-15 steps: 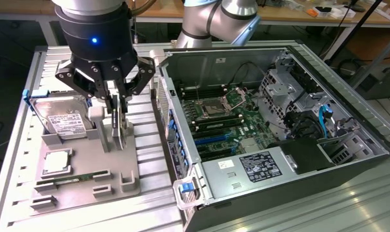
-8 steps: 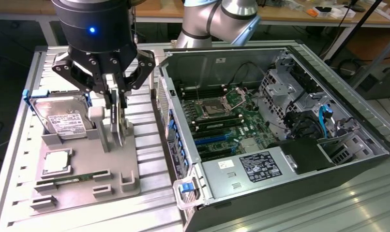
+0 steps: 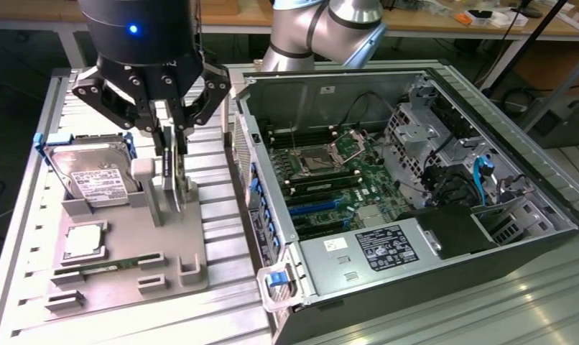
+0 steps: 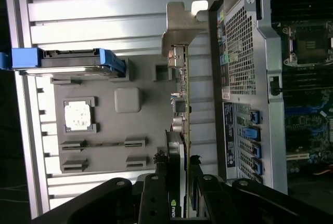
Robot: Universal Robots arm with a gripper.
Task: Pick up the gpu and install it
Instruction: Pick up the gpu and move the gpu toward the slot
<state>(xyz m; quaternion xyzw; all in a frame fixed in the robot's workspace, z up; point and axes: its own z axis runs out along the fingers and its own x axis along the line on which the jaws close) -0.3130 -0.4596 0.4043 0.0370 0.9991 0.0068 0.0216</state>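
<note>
at the upper left of the exterior view my black gripper hangs straight down over the grey fixture tray, and its two thin fingers reach down onto the gpu. the card stands on its long edge between the tray's upright posts, left of centre in the frame. on the wrist view i see the gpu edge-on, black shroud on one face and green board on the other, with its silver end bracket at the end farthest from the claw. the gripper is closed narrow on the card, one finger against each face. i cannot tell whether the card's lower edge sits in the tray's slot or has cleared it. just beside the gpu, toward the exterior view's left, a hard drive in a blue frame leans in its own holder. below it in the frame a square processor chip lies flat in a recess. the tray rests on a slatted aluminium table. the open computer case fills the right half of the exterior view, lying on its side with the green motherboard facing up. the case's perforated rear wall runs near the card and roughly parallel to it.
</note>
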